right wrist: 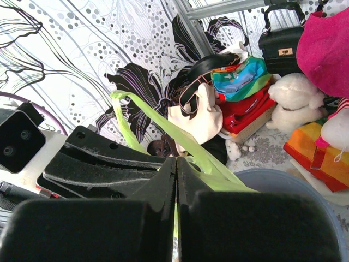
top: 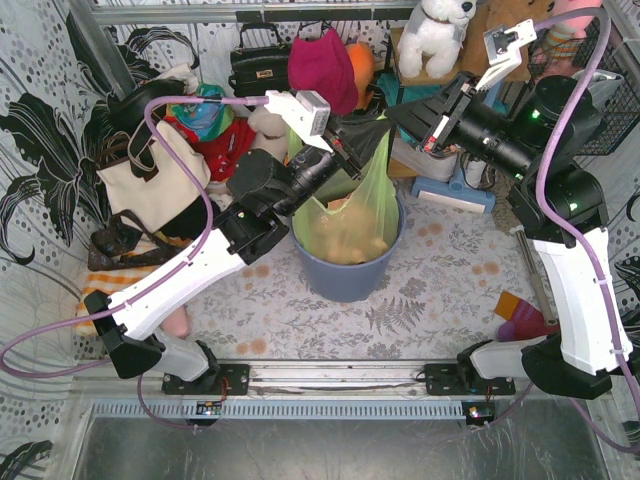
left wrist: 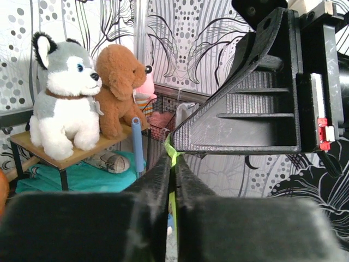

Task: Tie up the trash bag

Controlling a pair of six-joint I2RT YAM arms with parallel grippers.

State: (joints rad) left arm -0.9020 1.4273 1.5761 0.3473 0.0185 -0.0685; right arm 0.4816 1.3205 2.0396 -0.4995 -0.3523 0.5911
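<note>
Left gripper (left wrist: 173,166) tips nearly together, pinching a thin green strip of the trash bag (left wrist: 170,152). Just above, right gripper (left wrist: 180,143) tip touching the same strip. At left, on a small wooden table (left wrist: 19,139): husky toy (left wrist: 65,103) beside brown dog toy (left wrist: 121,82). Underneath, teal cloth (left wrist: 82,177).

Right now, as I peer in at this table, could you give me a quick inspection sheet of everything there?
Surface: table covered by a floral cloth.
Job's things: trash bag stands in a blue-grey bin, its top drawn up towards the grippers.
Clutter: white tote bag, black handbag and white plush toy along the far side.
Grippers: left gripper and right gripper each shut on the bag's green plastic.
Cables: purple cable along each arm.
Surroundings: black-and-white patterned curtains.
</note>
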